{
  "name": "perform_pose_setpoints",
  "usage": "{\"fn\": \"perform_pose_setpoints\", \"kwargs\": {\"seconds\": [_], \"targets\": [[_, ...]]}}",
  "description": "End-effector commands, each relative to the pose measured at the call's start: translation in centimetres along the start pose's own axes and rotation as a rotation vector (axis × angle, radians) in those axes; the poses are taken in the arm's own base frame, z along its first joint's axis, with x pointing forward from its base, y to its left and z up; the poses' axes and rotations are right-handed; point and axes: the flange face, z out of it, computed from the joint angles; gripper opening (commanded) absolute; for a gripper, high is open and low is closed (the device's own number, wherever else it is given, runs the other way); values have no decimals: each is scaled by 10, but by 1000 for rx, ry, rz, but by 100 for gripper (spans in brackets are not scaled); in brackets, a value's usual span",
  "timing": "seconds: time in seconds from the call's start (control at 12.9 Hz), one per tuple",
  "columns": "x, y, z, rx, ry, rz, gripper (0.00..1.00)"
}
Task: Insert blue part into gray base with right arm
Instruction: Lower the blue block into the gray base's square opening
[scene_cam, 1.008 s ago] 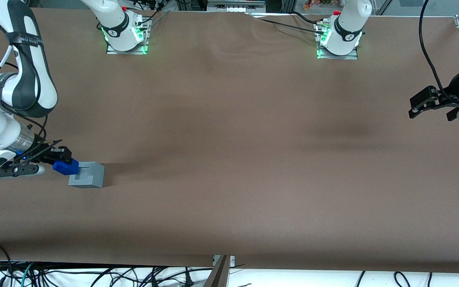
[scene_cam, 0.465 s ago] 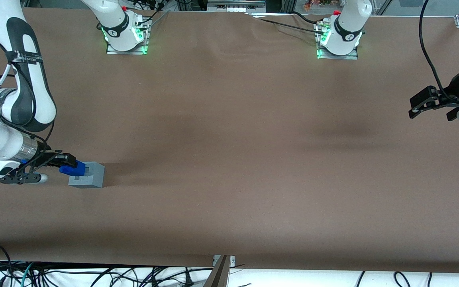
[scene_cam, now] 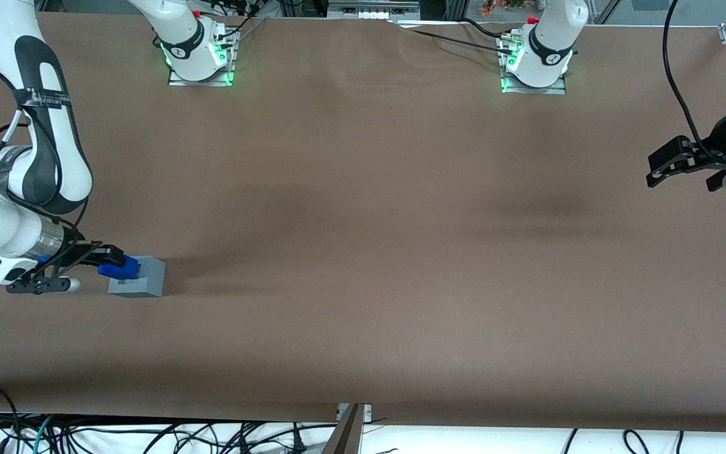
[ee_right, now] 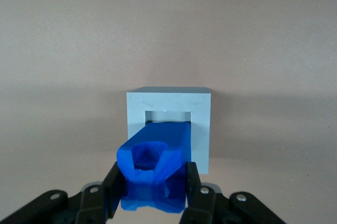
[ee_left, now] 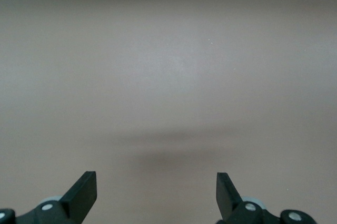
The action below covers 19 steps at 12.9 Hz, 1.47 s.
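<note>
One notched blue part [ee_right: 155, 169] in pincer [ee_right: 152, 192] — tip inside gray base [ee_right: 202, 129] recess

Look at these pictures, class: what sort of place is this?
Probably a robotics lab. A brown-covered table carries bolted arm mounts with green lights, cables trail at its edge, and the gripper, shut on the blue part, holds it at the gray base.

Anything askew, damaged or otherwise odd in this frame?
Nothing stands out. The right arm's black gripper is shut on the small bright-blue plastic part, whose end enters the light-gray cube base's recess.
</note>
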Motion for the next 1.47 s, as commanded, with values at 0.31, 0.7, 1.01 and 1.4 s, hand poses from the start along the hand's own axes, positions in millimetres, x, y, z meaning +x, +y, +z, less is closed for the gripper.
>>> {"fn": "perform_pose_setpoints", "kwargs": {"seconds": [0.31, 0.7, 1.01, 1.4], "targets": [[13, 5, 1, 17, 5, -16, 7], [15, 5, 4, 19, 3, -13, 7], [15, 4, 4, 20, 2, -10, 7], [15, 0, 6, 44, 6, 8, 7]]}}
